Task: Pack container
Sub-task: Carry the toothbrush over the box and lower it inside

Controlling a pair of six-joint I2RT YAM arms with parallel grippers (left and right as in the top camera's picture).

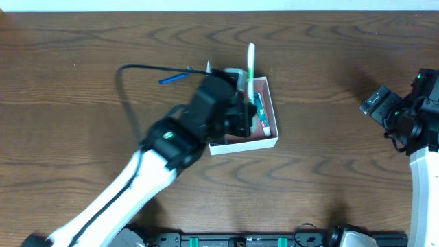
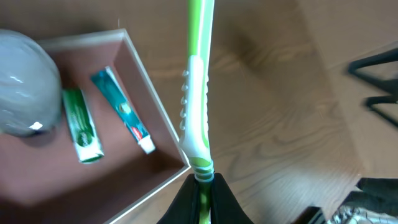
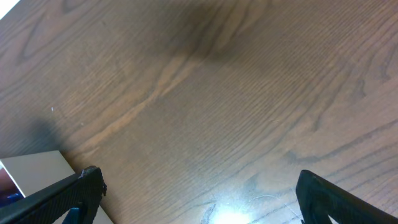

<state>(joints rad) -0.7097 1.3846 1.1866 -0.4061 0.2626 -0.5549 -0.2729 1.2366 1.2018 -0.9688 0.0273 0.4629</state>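
The box [image 1: 254,143] sits in the middle of the brown wooden table [image 1: 82,55]. It is flat and square, with thin white walls, and it is reddish-brown inside. It has no lid.

The left pincer [image 2: 202,182] is right above the box. Its two black fingers [image 2: 221,202] are squeezed tight on the bottom end of a green and white toothbrush [image 2: 198,93]. The toothbrush is up in the air and is not lying in the box. From above, it points away from the arm, and its far end goes out past the back wall of the box. In the left wrist view, most of the box is to the left of the pincer. The near corner of the box is just under the fingers. The toothbrush runs along above the box's right wall, with bare table on its other side.

Two tubes lie flat in the box, side by side but not touching. One is green [image 2: 82,124] and one is blue-green with a white cap [image 2: 123,112]. A grey round thing [image 2: 25,81] is next to the green tube, but I cannot tell what it is.

A small blue stick [image 1: 175,78] lies on the table near the back left of the box.

The right pincer [image 3: 199,180] is far away from the box, near the right edge of the table. Its fingers are wide apart with nothing between them.
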